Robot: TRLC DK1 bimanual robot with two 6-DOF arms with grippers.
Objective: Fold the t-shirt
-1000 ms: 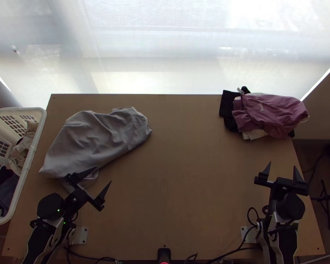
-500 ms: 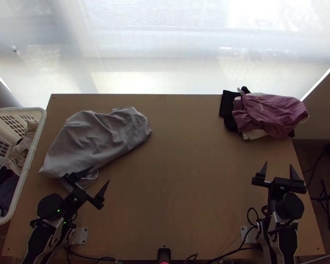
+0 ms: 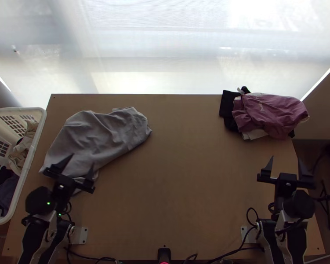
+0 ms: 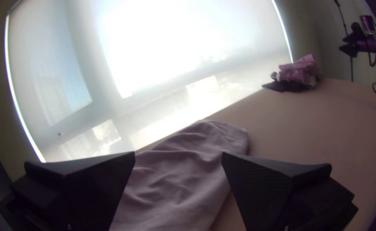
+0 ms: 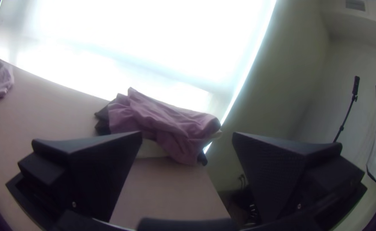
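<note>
At the left edge of the worktop [image 3: 182,180] stands a white basket [image 3: 31,152] containing assorted clothes. The left gripper [image 3: 83,159] is sited over the near end of the grey t-shirt [image 3: 101,132], jaws wide apart, nothing held. The t-shirt lies rumpled on the worktop's left half. At the far right rests a heap of purple, black and white garments [image 3: 274,114]. Nearer, the right gripper [image 3: 285,157] presents wide, unladen jaws.

Beyond the wooden bench [image 3: 182,185], the far side is spanned by a wide pale blind [image 3: 165,48], lit brightly from behind. At right, a plain wall [image 5: 278,81] is shaded; dark floor [image 3: 302,152] is seen beside the bench.
</note>
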